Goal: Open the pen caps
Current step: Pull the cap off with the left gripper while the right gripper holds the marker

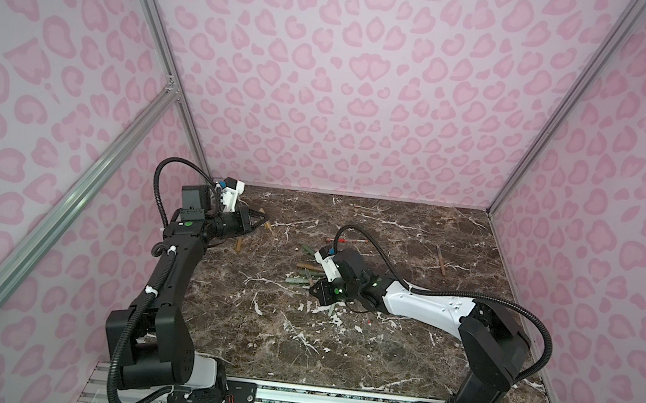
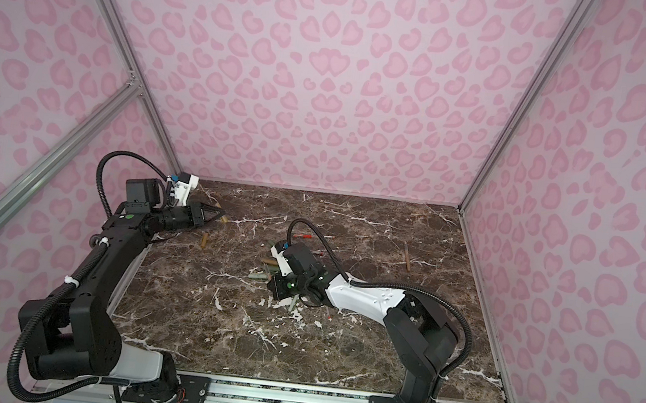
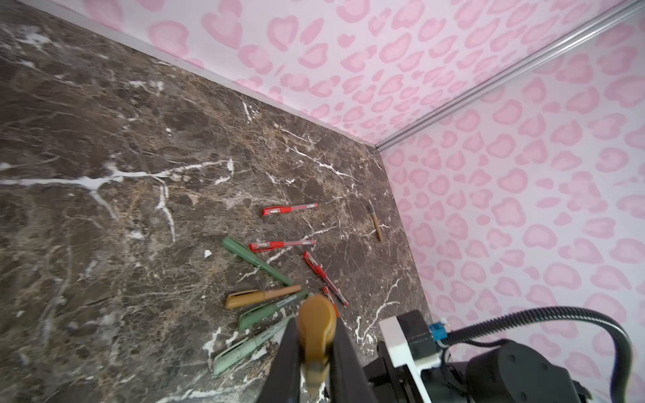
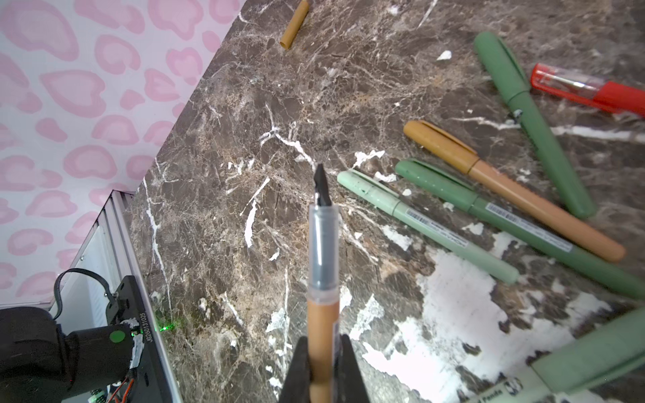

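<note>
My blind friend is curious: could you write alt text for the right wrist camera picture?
The right gripper clamps an uncapped tan-brown pen, black nib bare, over a marble table. Capped green pens, a capped tan-brown pen and a red pen lie beside it; a loose tan-brown cap rests near the pink wall.

Left arm (image 1: 174,276) stretches toward the far left, left gripper (image 3: 316,349) pinched tight. Right arm (image 1: 426,305) reaches in to the middle, right gripper (image 4: 323,349) angled low, also clamped.

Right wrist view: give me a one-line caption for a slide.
Right gripper shut on an uncapped tan pen, nib bare; capped pens lie on the marble table.
</note>
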### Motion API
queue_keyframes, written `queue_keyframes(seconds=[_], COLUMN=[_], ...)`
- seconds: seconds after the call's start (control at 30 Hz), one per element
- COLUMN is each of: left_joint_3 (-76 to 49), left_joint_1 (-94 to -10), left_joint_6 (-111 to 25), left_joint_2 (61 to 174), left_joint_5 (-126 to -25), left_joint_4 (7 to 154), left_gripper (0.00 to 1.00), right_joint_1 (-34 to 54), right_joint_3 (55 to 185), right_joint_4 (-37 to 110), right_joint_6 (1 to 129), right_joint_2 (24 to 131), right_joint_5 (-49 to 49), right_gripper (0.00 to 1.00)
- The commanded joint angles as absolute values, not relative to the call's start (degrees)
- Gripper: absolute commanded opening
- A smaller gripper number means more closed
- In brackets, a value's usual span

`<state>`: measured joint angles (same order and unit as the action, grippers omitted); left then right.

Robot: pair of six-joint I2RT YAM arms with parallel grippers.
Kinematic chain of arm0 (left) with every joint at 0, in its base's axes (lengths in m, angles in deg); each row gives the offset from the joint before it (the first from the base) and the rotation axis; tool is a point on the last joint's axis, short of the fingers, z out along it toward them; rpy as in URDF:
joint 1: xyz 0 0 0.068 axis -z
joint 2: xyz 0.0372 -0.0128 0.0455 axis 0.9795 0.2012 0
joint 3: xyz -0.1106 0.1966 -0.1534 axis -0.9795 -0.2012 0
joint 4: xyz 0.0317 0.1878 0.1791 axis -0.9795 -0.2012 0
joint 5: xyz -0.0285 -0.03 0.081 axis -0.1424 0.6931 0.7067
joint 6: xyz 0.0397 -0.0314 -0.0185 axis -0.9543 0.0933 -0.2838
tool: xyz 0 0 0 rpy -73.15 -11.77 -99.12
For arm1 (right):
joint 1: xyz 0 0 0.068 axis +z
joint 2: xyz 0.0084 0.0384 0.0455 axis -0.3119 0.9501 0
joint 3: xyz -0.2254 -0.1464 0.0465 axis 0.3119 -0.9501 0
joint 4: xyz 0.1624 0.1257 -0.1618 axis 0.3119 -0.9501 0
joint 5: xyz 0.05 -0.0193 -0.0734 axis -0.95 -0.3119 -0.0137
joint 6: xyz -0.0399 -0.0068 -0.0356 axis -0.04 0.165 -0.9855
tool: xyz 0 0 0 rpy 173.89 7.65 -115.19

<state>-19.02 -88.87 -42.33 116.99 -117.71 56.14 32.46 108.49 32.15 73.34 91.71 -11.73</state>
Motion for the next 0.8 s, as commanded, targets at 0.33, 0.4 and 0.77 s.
queue_keyframes(seconds=[0.33,0.4,0.77], left_joint_3=[-11.9,-10.83,-4.28], left_joint_1=[-88.72,-88.68,-86.16], left_joint_6=[-59.85,-60.85,-63.88], left_joint_2=[127.06,129.85,142.59], left_joint_5=[-92.29,-89.45,-82.89], left_joint_4=[40.67,39.38,35.22], left_gripper=[0.04,0.04,0.04], right_joint_1=[26.79,25.19,17.95], right_joint_3=[107.71,107.46,105.32], right_joint_4=[27.87,26.32,19.64], right_joint_6=[73.91,73.79,73.44], right_joint_2=[86.36,85.04,77.92], right_joint_5=[-6.19,-4.85,-0.11], right_gripper=[0.0,0.0,0.0])
